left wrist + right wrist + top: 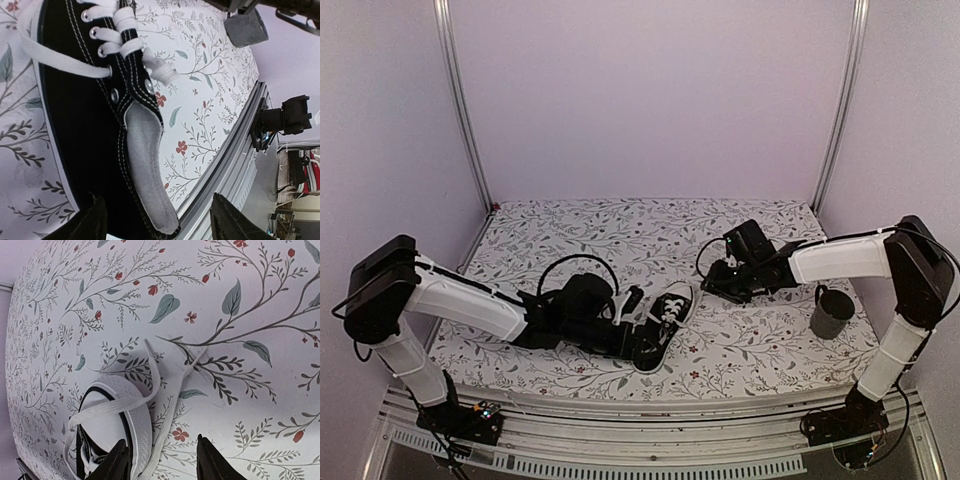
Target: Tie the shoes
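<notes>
Left gripper (157, 210), fingers spread, sits astride the heel opening of the black sneaker (670, 310). The shoe lies near the middle of the worktop's (620, 225) front edge, its toe cap turned toward the far right corner. Its white laces (55, 56) are untied and trail loose over the floral surface past the toe. Right gripper (160, 455), about half open, hovers just beyond the toe with one lace strand running between its fingers. A dark mug (832, 316) stands near the right edge.
</notes>
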{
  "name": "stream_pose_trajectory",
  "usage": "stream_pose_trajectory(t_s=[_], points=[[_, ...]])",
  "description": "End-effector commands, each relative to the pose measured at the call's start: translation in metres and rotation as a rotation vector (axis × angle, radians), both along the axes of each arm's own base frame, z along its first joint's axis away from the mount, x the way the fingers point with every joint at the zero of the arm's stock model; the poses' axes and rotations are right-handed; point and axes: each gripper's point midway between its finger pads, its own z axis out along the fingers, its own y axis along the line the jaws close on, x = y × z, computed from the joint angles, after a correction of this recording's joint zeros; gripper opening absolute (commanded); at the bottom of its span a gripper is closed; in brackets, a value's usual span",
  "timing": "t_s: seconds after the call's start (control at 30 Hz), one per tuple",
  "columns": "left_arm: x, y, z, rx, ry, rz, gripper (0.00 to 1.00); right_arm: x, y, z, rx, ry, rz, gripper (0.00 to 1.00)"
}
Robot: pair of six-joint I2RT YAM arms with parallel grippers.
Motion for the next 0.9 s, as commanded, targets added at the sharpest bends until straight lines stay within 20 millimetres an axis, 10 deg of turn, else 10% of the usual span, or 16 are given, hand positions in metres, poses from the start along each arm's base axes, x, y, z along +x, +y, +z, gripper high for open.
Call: stream_pose_trajectory(t_s=[0.0,0.53,0.67,0.87], points=[[0.011,0.012,0.029,0.002,-0.096,0.067,0.72,0.014,-0.008,-0.020,-0.164,0.038,0.021,0.45],[0.049,0.069,0.043,0.131,-0.212,0.204,0.77,0.029,-0.001,-0.061,-0.346,0.122,0.075,0.31],[0.057,0.074,0.044,0.141,-0.224,0.214,0.78,0.027,-0.008,-0.071,-0.424,0.132,0.091,0.06],[0.071,0.083,0.049,0.142,-0.253,0.235,0.79,0.036,-0.036,-0.027,-0.526,0.033,0.007,0.02]])
